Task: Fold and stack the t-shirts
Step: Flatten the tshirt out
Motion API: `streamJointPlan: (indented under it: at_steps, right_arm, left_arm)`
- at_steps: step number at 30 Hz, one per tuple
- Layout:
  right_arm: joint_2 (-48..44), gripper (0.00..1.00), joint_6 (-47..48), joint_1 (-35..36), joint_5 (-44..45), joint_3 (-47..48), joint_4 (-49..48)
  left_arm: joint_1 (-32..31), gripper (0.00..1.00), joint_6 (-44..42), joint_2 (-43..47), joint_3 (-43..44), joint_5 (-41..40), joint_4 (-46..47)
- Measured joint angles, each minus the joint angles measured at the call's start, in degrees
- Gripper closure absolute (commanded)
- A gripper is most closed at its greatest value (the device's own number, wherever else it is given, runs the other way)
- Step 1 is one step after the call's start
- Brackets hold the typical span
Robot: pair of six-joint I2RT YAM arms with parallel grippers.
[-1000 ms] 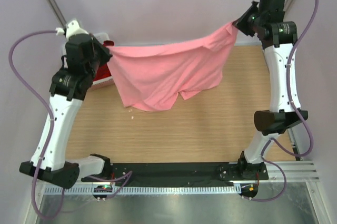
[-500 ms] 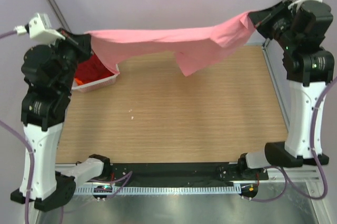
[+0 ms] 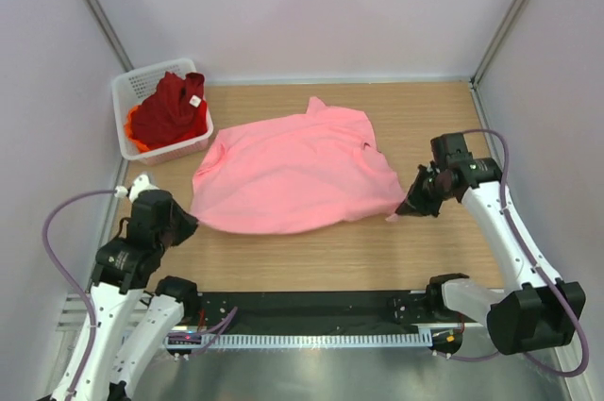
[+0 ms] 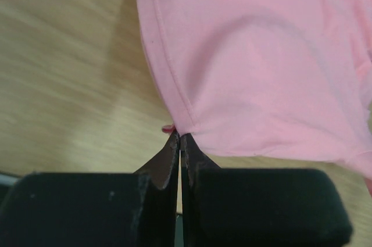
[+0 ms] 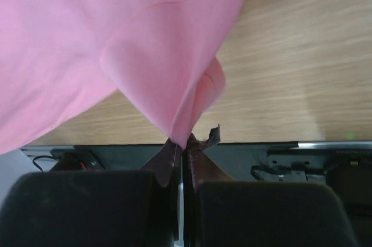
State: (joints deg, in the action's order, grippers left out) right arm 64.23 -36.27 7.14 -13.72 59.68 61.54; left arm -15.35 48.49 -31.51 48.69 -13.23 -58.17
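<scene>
Spread t-shirt's far part on table (image 3: 377, 250), near edge held up, about mid-table. Basket (image 3: 127, 90) at far-left corner, just beside shirt's far-left edge. In basket: upper t-shirt (image 3: 175, 108) bunched atop lower t-shirt (image 3: 135, 142). Left gripper (image 3: 184, 222) at spread t-shirt's near-left corner, pinching hem. Right gripper (image 3: 408, 208) at near-right corner, pinching cloth tip.

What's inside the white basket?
The dark red t-shirt fills the basket, white tag up, with the orange t-shirt showing under its left edge. Anything lower is covered. The light pink t-shirt lies outside, pinched by the left gripper and right gripper.
</scene>
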Motion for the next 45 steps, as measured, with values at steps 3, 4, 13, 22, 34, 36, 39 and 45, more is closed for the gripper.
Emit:
streamJointPlan:
  at_steps: [3, 4, 13, 22, 34, 36, 39, 45]
  right_arm:
    - [-2.21, 0.99, 0.79, 0.20, -0.07, -3.52, 1.99]
    - [-2.95, 0.99, 1.11, 0.33, -0.15, -3.87, 2.14]
    - [-0.92, 0.99, 4.72, 1.40, -0.31, -9.77, 1.92]
    - [1.57, 0.99, 6.64, 1.44, 0.50, -9.66, 1.86]
    - [1.84, 0.99, 5.11, 1.44, 3.30, 28.48, 3.17]
    - [1.79, 0.99, 4.61, 1.44, 3.26, 32.65, 3.28]
    - [1.46, 0.99, 3.96, 1.44, 3.02, 33.86, 4.02]
    - [0.33, 0.99, 2.34, 1.44, 1.31, 28.02, 7.98]
  left_arm:
    - [0.00, 1.00, 2.80, 1.60, -4.07, 0.87, -3.96]
    - [0.00, 1.00, 3.67, 1.81, -4.50, 0.94, -5.01]
    - [0.02, 1.00, 6.86, -3.87, -3.89, 0.92, -6.38]
    - [0.00, 1.00, 6.84, -5.33, -3.80, 0.87, -5.51]
    - [0.02, 1.00, -0.02, -13.29, 25.81, -0.90, -2.51]
    - [0.02, 1.00, -1.68, -13.77, 29.62, -1.07, -1.66]
    - [0.02, 1.00, -3.21, -13.62, 31.50, -1.07, -0.72]
    - [0.02, 1.00, -3.93, -12.68, 28.37, -0.37, -0.87]
